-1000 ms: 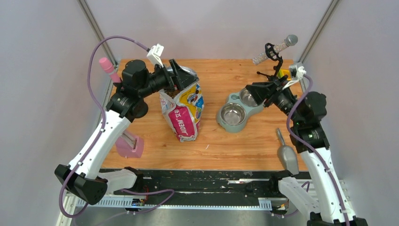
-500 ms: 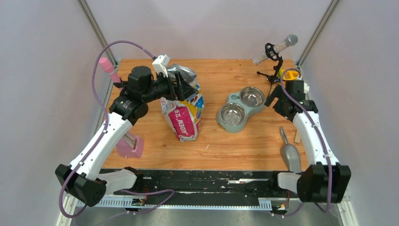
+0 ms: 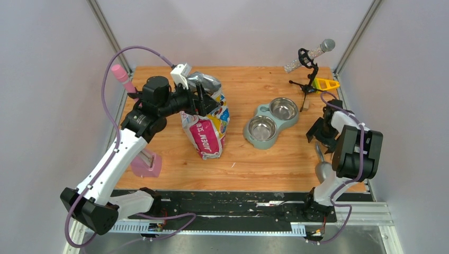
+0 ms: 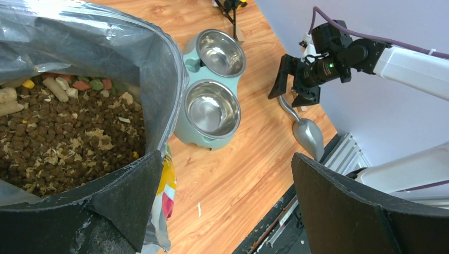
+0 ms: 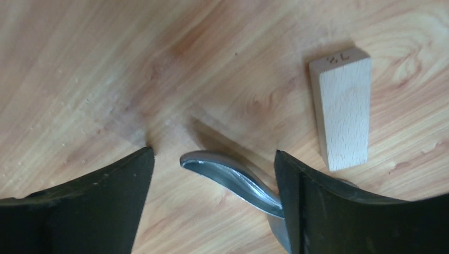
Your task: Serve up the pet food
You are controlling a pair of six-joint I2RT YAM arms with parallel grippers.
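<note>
Jaws stand open on both your arms over the worktop (image 3: 254,159): the left pair at the bag's (image 3: 206,127) mouth, the right pair beyond the empty bowls (image 3: 263,128), straddling the scoop's (image 5: 233,177) handle without gripping it. Pet food (image 4: 69,143) sits only in the bag; scooping and serving remain.

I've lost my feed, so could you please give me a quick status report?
Left tool open at bag rim. Right tool open over scoop handle. Pet food in bag, bowls empty. Wooden block beside handle.
</note>
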